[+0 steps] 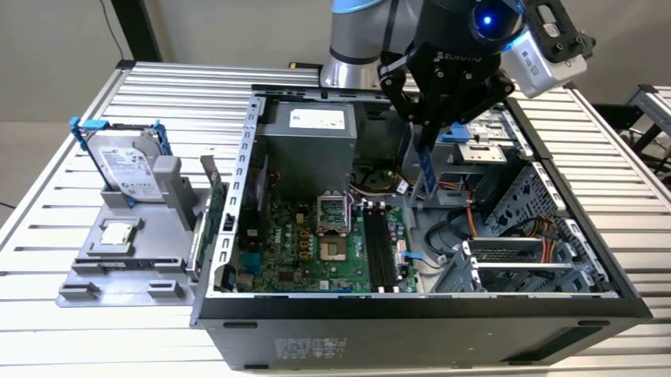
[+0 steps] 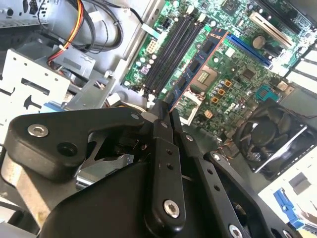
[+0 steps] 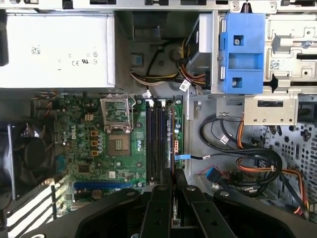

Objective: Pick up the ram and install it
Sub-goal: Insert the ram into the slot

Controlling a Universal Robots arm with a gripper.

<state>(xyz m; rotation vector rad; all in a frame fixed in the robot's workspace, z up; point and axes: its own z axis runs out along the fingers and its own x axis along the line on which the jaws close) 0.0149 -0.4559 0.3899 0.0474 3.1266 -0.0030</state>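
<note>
Slatted metal surface (image 1: 63, 330) carries an open computer case (image 1: 419, 314). Above its motherboard (image 1: 304, 251), the gripper (image 1: 432, 129) hangs with fingers (image 2: 166, 148) pinching the ram (image 1: 427, 169) upright. Seating it well likely means keeping the stick square and parallel over the black memory slots (image 3: 157, 141) before pressing evenly.

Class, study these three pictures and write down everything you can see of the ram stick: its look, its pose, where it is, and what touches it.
The ram is a long, narrow, flat blue board. In the exterior view it hangs upright, on end, its upper part pinched in the black claw, which is shut on it. It is held in the air above the open case, over the motherboard and near the black slots, not yet seated in one. In the second wrist view it shows edge-on as a thin strip reaching out from the claw tips. Nothing but the claw touches it.
</note>
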